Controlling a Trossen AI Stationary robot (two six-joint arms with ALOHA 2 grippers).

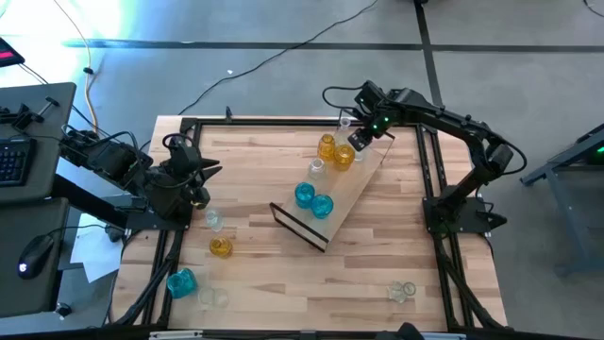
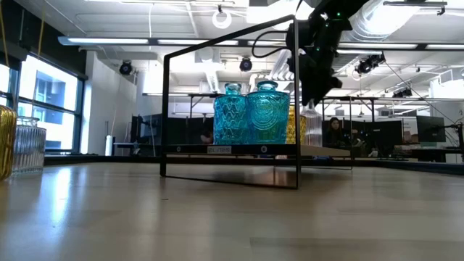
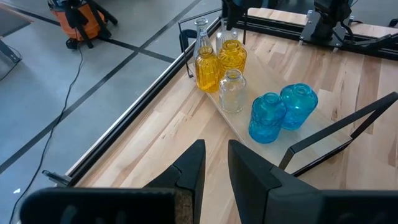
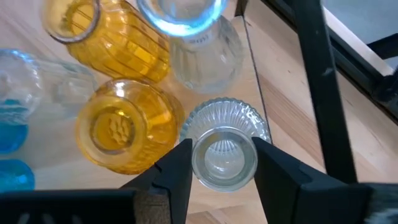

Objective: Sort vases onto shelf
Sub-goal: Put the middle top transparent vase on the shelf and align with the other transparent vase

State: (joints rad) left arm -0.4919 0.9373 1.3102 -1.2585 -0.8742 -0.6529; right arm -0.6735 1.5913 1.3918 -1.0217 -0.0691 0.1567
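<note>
The shelf [image 1: 363, 179] lies slantwise mid-table, a light board with black wire end frames. On it stand two teal vases [image 1: 313, 199], a clear vase [image 1: 316, 168], two amber vases [image 1: 335, 151] and a tall clear one [image 1: 344, 123]. My right gripper [image 4: 224, 158] is over the shelf's far end, shut on a ribbed clear vase [image 4: 249, 118] beside an amber vase [image 4: 121, 130]. My left gripper [image 3: 216, 165] waits open near the table's left edge, holding nothing. On the tabletop stand or lie a clear vase [image 1: 214, 219], an amber vase [image 1: 221, 247] and a teal vase [image 1: 181, 281]. My right gripper holds the ribbed clear vase by its neck, just under the mouth rim [image 4: 200, 152], pinched between the two fingers. The fingers come from above, pointing down, and the vase stays upright below them. Whether its base rests on the board, I cannot tell.
Two more clear vases lie near the table's near edge [image 1: 212, 297] [image 1: 401, 291]. Black rails run along the table's left [image 1: 175, 236] and right [image 1: 434, 227] sides. The shelf's near wire frame [image 2: 165, 109] stands upright beside the teal vases. Bare board remains on the shelf's right half.
</note>
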